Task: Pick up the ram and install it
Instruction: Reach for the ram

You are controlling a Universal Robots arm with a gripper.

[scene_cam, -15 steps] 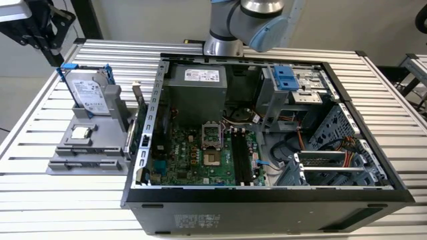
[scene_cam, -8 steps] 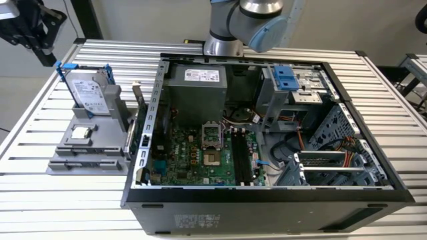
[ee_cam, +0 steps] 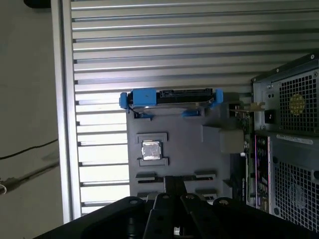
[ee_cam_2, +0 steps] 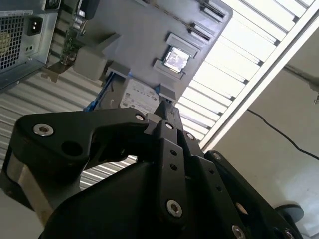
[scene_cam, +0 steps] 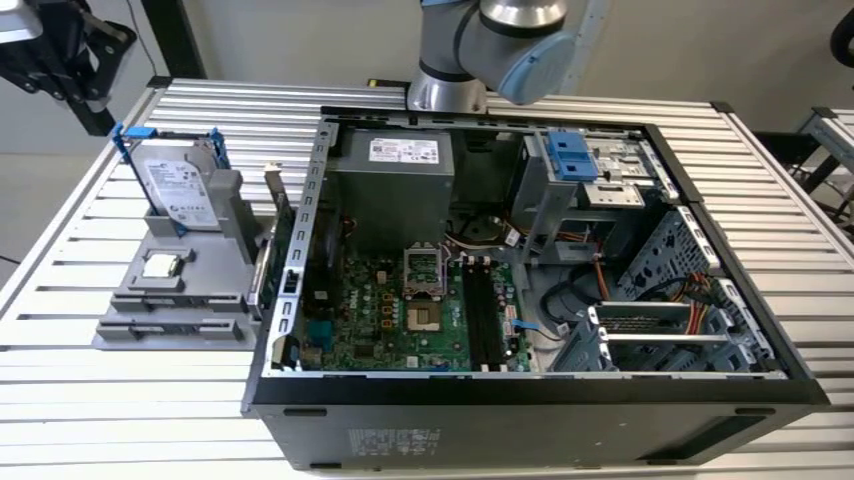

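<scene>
Nothing of the job looks done yet. In the open computer case [scene_cam: 534, 405] the black memory slots [scene_cam: 483, 318] appear bare. The ram [scene_cam: 278, 225], which I take to be the thin stick in the long slotted holders, stands at the front of the gray fixture [scene_cam: 147, 325]. The arm hangs high over that fixture, wrist pointing down. The gripper [ee_cam: 174, 185] has its fingers pressed together on nothing.

place: robotics lab | robot arm [scene_cam: 514, 35] | slatted aluminium bench [scene_cam: 134, 400] | opened computer case [scene_cam: 534, 420]
</scene>
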